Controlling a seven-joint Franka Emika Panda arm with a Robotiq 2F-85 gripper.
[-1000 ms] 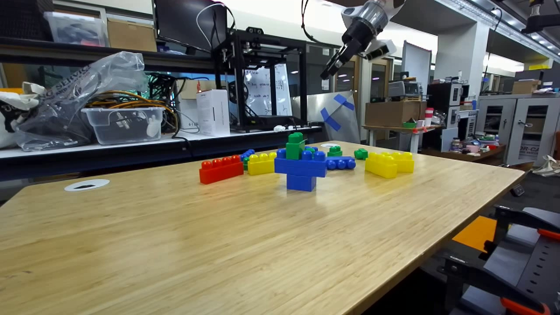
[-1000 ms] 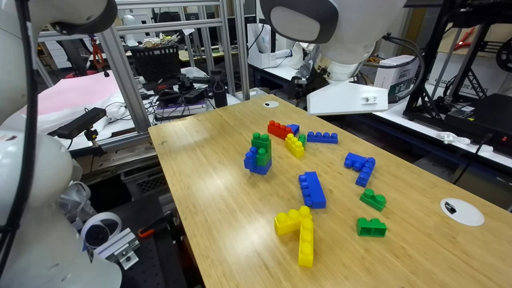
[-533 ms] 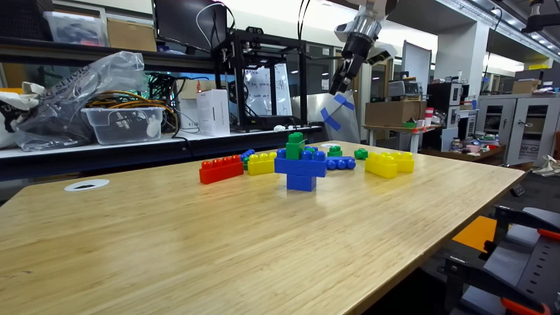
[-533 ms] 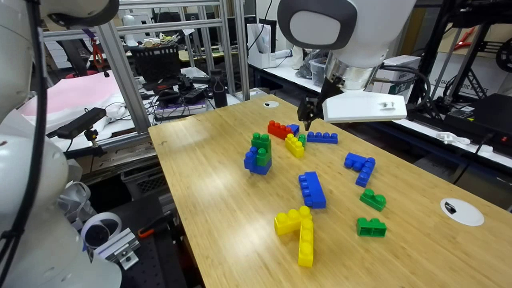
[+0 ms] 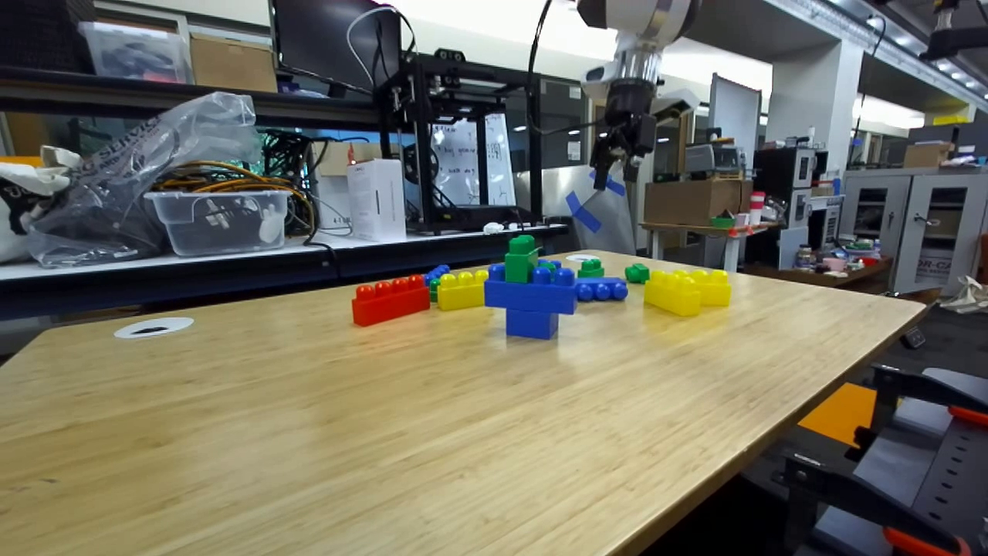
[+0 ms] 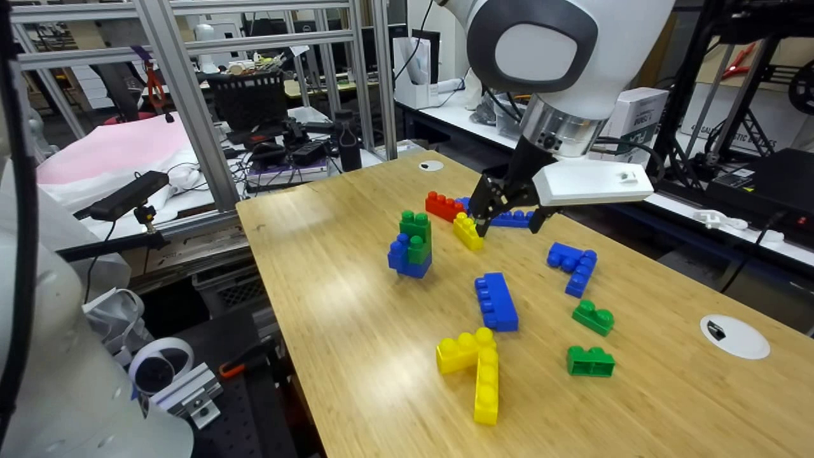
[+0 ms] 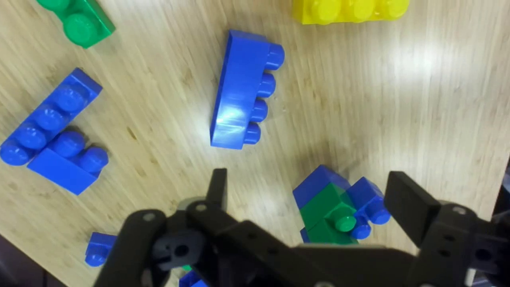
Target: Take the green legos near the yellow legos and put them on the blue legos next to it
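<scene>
Green legos [image 6: 590, 361] sit near right, but imo the empty, wide-spread gripper [image 6: 509, 230] could clip the left blue stack [image 6: 400, 256] by dipping early.

Red brick row [image 5: 391, 301] stood studs-up on the wooden table [image 5: 347, 432]; two white discs [image 6: 741, 343] lay flat near its edges. Behind, a clear tub [image 5: 193, 235] sat between a crumpled plastic bag [image 5: 147, 177] and a white box [image 5: 376, 201]; a black open frame [image 5: 478, 69] stood just beside the box.
</scene>
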